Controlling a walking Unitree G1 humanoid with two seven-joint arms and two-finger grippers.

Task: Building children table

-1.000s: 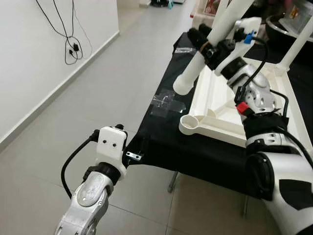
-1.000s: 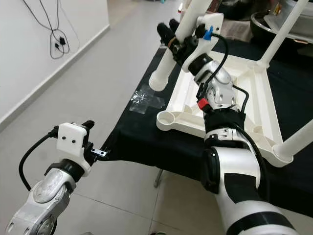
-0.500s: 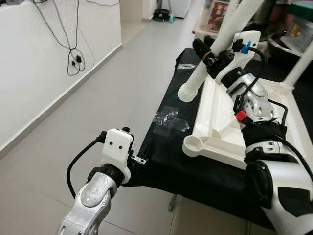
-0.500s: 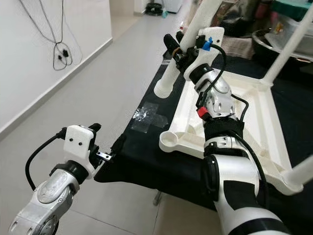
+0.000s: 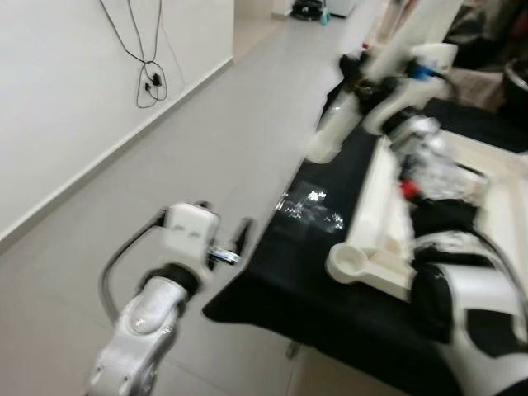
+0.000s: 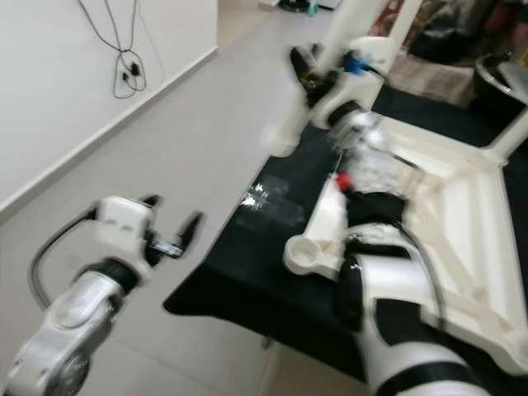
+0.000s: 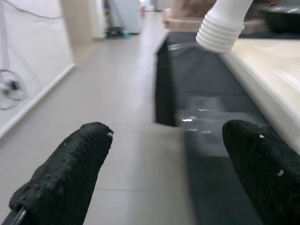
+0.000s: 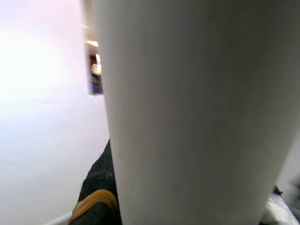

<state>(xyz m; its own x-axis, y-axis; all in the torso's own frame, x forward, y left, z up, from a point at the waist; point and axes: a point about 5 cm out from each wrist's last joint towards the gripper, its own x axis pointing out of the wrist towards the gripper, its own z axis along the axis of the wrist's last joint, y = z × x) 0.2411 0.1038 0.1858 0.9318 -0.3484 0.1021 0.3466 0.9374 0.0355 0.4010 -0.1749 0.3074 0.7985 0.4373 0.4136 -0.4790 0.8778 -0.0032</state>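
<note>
- The right gripper (image 5: 363, 76) holds a white table leg (image 6: 285, 132) clenched between its fingers, raised above the far end of the black-covered worktop (image 5: 330, 272); the right wrist view shows the leg's pale shaft pressed right against a black finger with an orange band (image 8: 96, 199).
- The leg's long axis slants steeply. Its ribbed, threaded lower end (image 7: 220, 33) points down toward the worktop's edge, and the upper part runs up out of frame.
- The white table frame (image 6: 462, 214) lies upside down on the worktop, with an open round corner socket (image 5: 353, 262) at its near corner.
- The relation that matters is that this socket lies below the leg's threaded end and closer to the robot. The leg would probably have to come back toward the robot and stand more upright before its end could drop into the socket.
- The right arm is by far the nearer to both leg and socket.
- The left gripper (image 7: 168, 173) hangs off the worktop's edge over the grey floor (image 5: 206, 148). Its fingers are spread wide with nothing between them, and they point along the worktop's side toward the leg's tip.
- Both eye views are blurred, so the thread detail and the exact grip point are hard to read.
- The frame's far corners are cut off or smeared, so it cannot be told how many legs are already fitted.
</note>
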